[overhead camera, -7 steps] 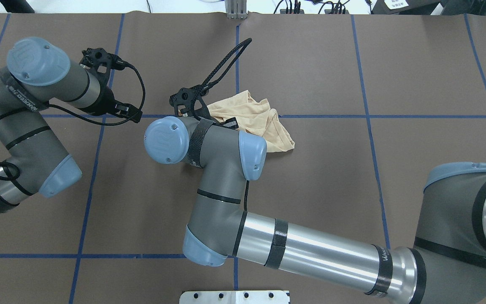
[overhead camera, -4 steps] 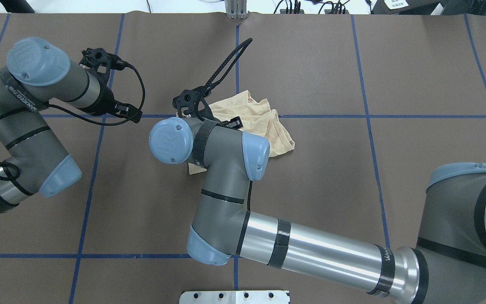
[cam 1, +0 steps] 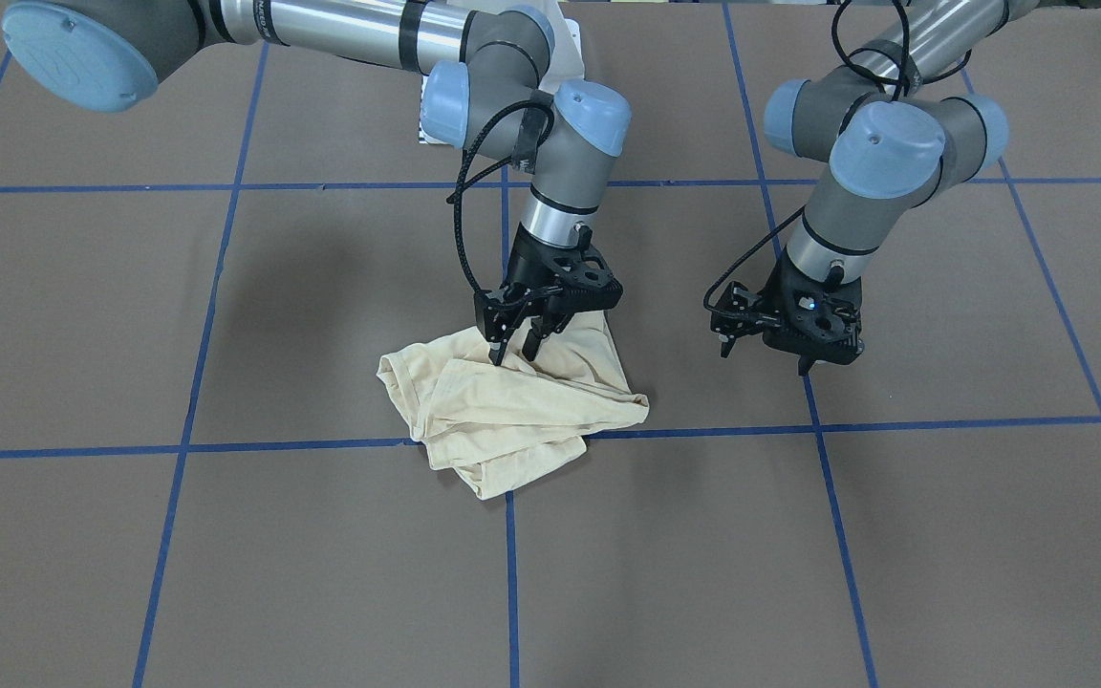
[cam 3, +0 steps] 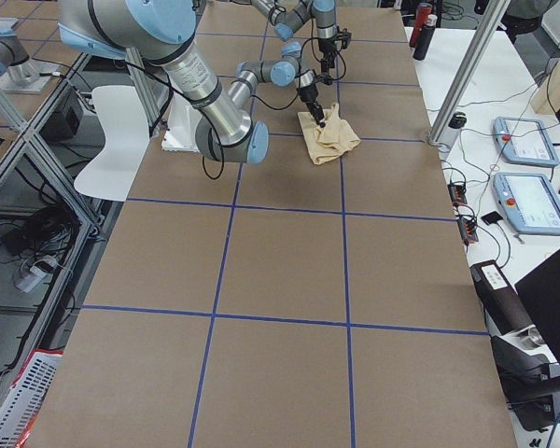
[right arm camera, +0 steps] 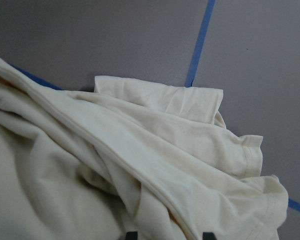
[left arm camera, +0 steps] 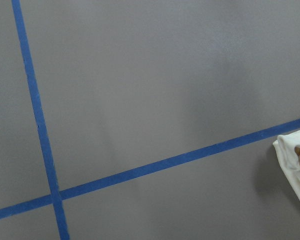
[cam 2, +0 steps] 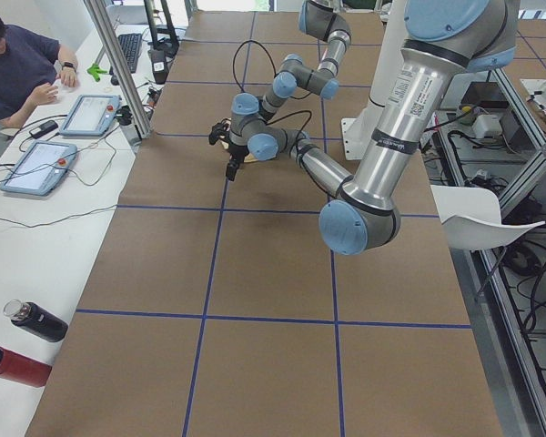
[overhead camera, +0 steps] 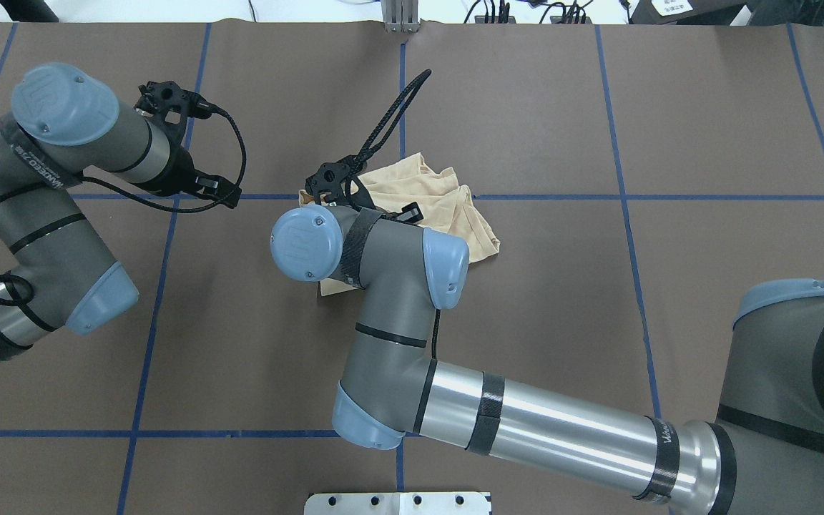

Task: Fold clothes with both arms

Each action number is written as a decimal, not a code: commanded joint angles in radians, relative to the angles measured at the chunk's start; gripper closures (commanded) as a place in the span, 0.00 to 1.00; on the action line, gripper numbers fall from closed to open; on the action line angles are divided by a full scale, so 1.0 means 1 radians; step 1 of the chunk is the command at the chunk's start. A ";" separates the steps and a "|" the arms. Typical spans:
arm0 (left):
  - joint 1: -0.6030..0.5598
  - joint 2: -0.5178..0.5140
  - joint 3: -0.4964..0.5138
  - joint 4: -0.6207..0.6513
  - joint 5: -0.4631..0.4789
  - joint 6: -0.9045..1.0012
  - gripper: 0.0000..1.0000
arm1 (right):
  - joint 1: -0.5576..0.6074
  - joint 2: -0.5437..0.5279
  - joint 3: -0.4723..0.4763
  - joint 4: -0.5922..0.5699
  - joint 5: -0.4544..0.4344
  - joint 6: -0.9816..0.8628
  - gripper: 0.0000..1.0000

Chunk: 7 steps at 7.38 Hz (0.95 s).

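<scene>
The cream-yellow shirt (cam 1: 512, 411) lies crumpled in a heap at the table's middle, on a crossing of blue tape lines. Its print and neck label are hidden. It also shows in the overhead view (overhead camera: 448, 200) and in the right wrist view (right arm camera: 140, 150). My right gripper (cam 1: 515, 352) points down onto the heap's edge nearest the robot, with its jaws a little apart. Its fingertips (right arm camera: 131, 234) rest at the cloth. My left gripper (cam 1: 766, 355) hovers open and empty over bare table beside the shirt. A corner of the shirt (left arm camera: 295, 160) shows in the left wrist view.
Brown table cover with a grid of blue tape lines (overhead camera: 619, 197). The white base plate (overhead camera: 398, 501) sits at the robot's edge. On the side bench an operator (cam 2: 18, 64) sits with tablets, and two bottles (cam 2: 36, 320) stand there.
My right wrist has shifted right and slightly toward the robot over the shirt. A bit of cloth now shows below the wrist. The left arm has not moved.
</scene>
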 commanded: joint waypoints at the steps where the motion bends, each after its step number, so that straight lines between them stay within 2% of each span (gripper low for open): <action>1: 0.002 -0.001 0.000 0.000 0.000 -0.003 0.00 | 0.006 0.001 0.001 -0.001 0.001 -0.013 1.00; 4: 0.002 -0.001 -0.002 0.000 0.000 -0.008 0.00 | 0.091 0.002 -0.008 0.016 0.001 -0.001 1.00; 5: 0.002 -0.001 -0.005 0.000 0.000 -0.009 0.00 | 0.111 0.002 -0.048 0.098 0.000 0.001 1.00; 6: 0.000 0.001 -0.011 0.000 0.000 -0.009 0.00 | 0.118 0.007 -0.147 0.252 -0.002 0.001 1.00; 7: 0.000 0.001 -0.015 0.002 0.000 -0.009 0.00 | 0.133 0.007 -0.186 0.309 -0.002 -0.002 1.00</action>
